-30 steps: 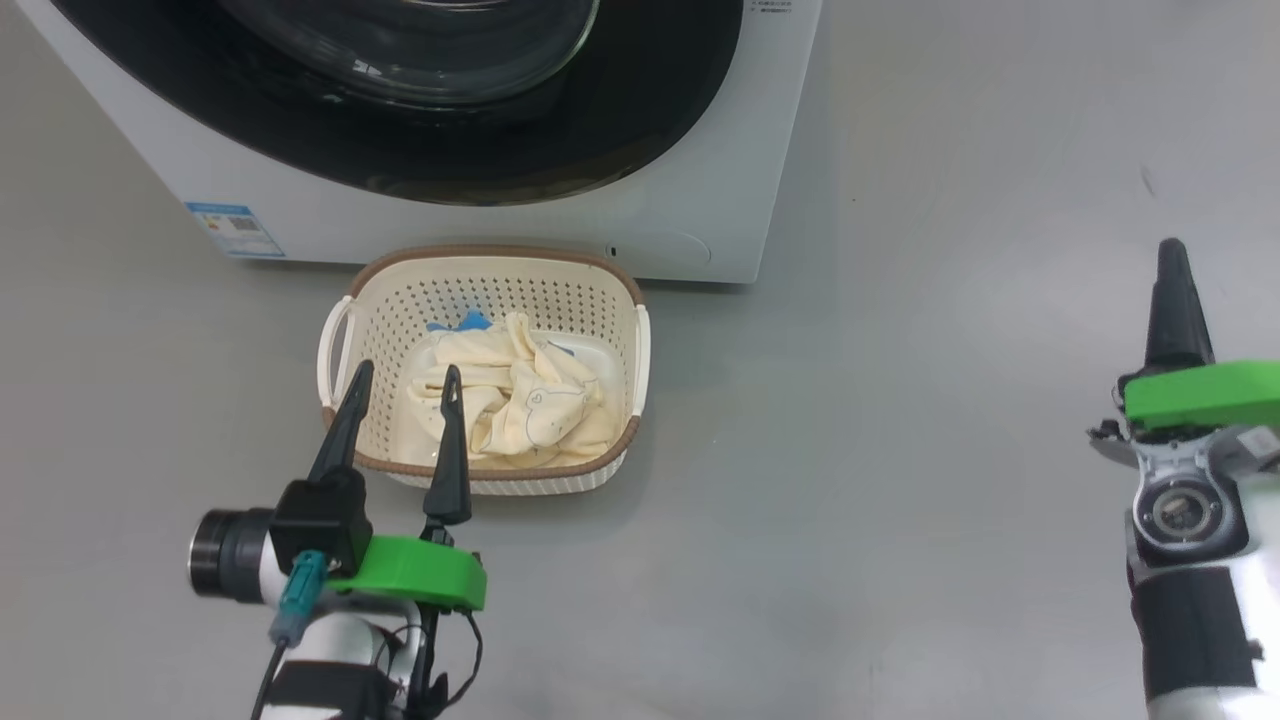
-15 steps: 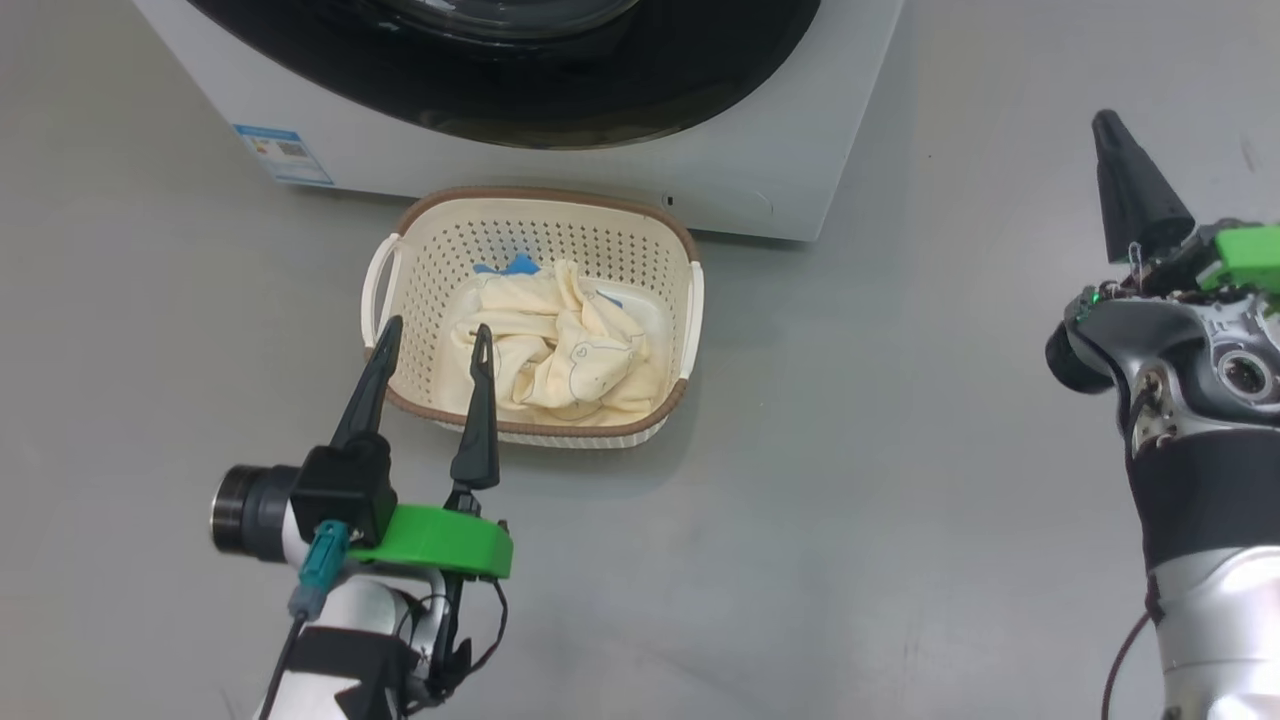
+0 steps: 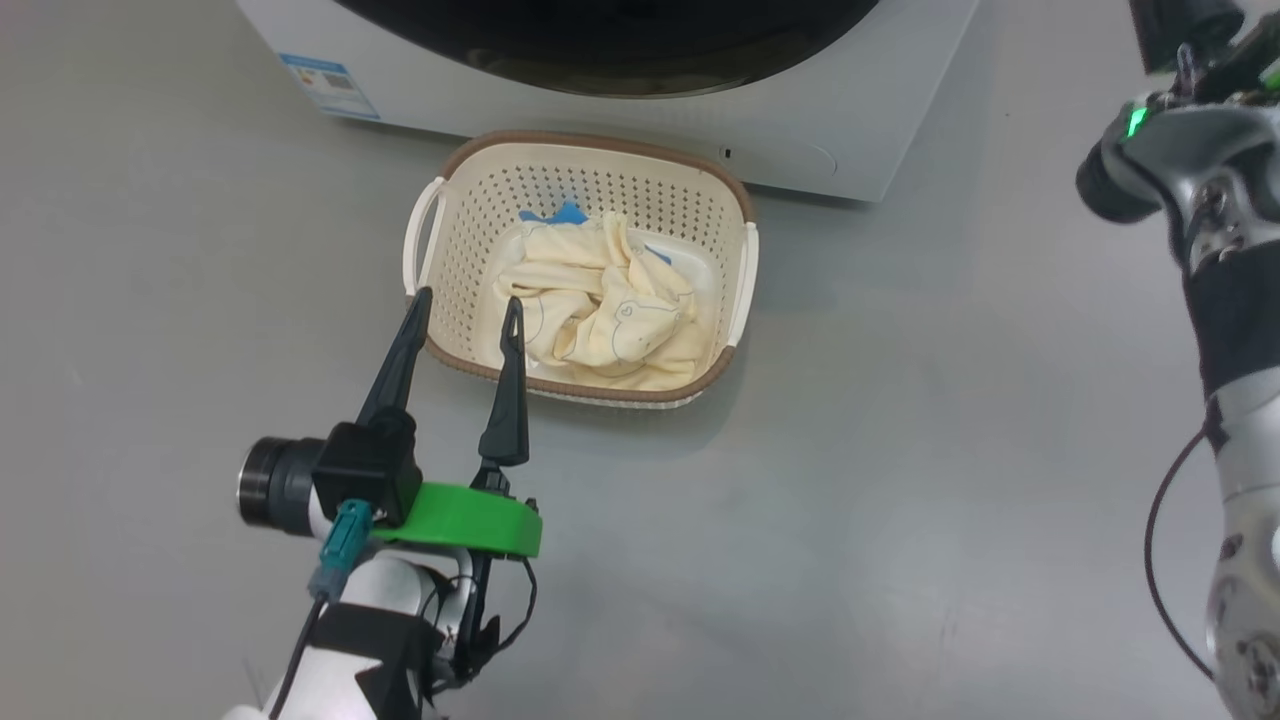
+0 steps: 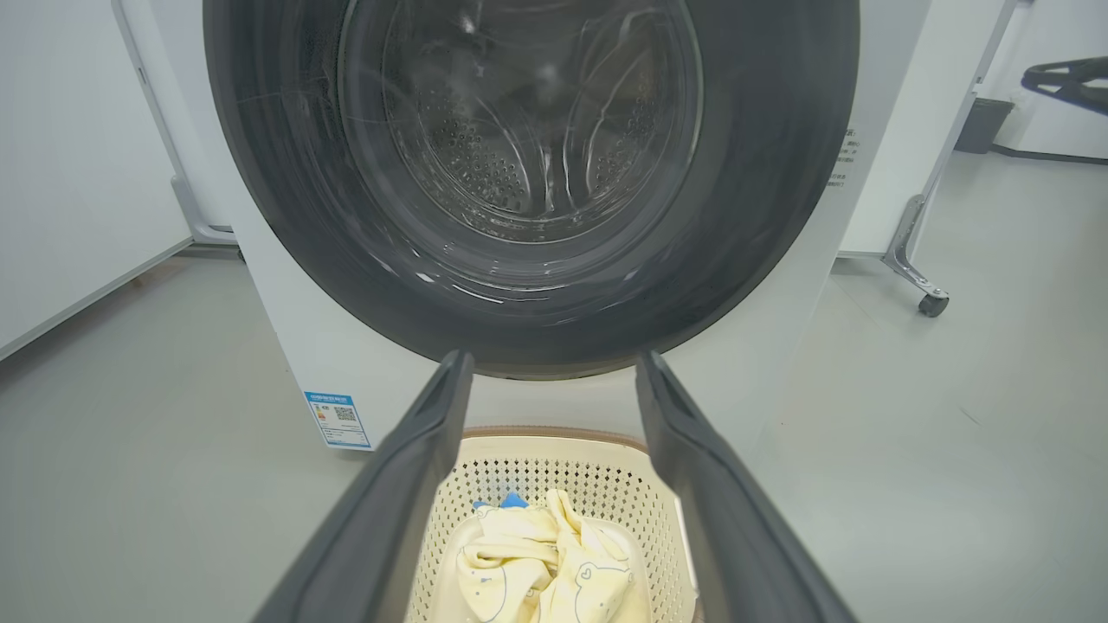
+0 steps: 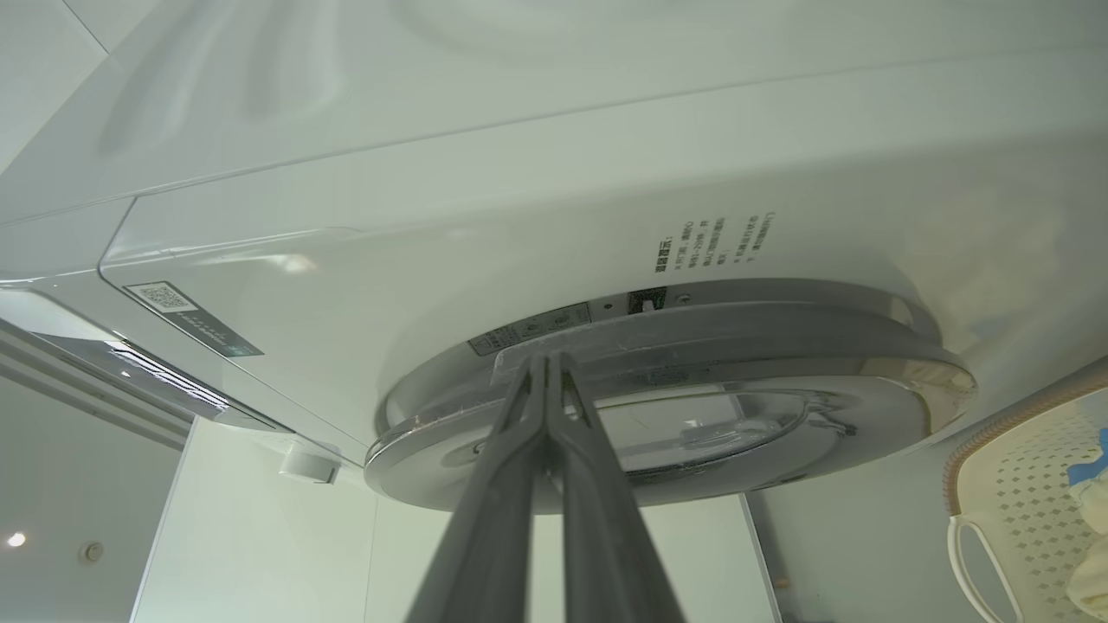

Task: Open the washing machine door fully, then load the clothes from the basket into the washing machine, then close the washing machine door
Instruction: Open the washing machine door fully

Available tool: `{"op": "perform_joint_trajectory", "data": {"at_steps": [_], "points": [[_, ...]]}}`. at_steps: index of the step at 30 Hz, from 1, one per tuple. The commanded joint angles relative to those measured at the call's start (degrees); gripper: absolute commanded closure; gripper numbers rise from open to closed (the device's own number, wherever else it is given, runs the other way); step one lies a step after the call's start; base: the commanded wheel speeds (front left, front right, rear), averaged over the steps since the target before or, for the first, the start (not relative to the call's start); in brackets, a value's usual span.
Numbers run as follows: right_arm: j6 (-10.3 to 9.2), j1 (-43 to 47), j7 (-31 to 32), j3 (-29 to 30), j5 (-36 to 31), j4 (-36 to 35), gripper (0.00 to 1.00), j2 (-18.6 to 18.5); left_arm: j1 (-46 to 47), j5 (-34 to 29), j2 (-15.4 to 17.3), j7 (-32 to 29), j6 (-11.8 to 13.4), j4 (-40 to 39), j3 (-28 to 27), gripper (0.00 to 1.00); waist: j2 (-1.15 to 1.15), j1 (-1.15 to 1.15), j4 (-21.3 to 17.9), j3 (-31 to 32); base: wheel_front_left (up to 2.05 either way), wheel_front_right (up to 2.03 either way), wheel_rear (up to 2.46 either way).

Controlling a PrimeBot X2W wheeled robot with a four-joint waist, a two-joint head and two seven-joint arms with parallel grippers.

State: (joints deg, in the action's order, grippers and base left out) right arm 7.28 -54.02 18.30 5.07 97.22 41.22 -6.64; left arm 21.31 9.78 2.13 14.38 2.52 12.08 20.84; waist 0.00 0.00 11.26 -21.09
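Head view: the basket (image 3: 590, 145) stands on the grey floor (image 3: 900, 450), just in front of the washing machine (image 3: 820, 120), near its lower front edge. The clothes (image 3: 600, 320) lie bunched inside the basket, cream fabric with a blue piece showing at the far side. A blue label sticker (image 3: 330, 75) sits at the machine's lower front corner.

Left claw (image 3: 468, 297): its 2 fingers are wide apart and hold nothing. The tips hang over the basket's near-left rim, one outside the rim and one over the clothes; whether they touch the rim cannot be told. In the left wrist view the fingers frame the basket and clothes.

The washing machine door (image 4: 277, 216) is slightly ajar, with a gap between it and the machine front, with the steel drum visible through its glass.

Right claw (image 5: 547, 363): fingers pressed together, nothing between them. In the right wrist view the tips line up with the door's outer rim, seen edge-on; contact cannot be told.
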Motion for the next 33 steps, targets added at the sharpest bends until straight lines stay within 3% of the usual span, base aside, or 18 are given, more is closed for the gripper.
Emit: {"op": "perform_joint_trajectory", "data": {"at_steps": [1,17,33], "points": [[0.21,-3.96,0.80,-1.19,-0.16,-1.29,1.00,-0.12,1.86,0.45,0.76,0.62,0.45,-2.07,-1.46,0.00,0.00,0.00,0.84,-0.95,0.00,0.00,0.00],[0.21,-23.02,2.32,-7.30,-3.80,12.03,1.00,-2.08,4.04,3.55,0.75,0.62,1.80,-2.66,3.29,0.00,0.00,0.00,6.79,-4.22,0.00,0.00,0.00],[0.21,-32.71,4.51,-11.18,-7.46,23.07,1.00,-1.79,5.10,4.43,0.75,0.62,3.34,-3.72,5.91,0.00,0.00,0.00,9.19,-6.29,0.00,0.00,0.00]]}}
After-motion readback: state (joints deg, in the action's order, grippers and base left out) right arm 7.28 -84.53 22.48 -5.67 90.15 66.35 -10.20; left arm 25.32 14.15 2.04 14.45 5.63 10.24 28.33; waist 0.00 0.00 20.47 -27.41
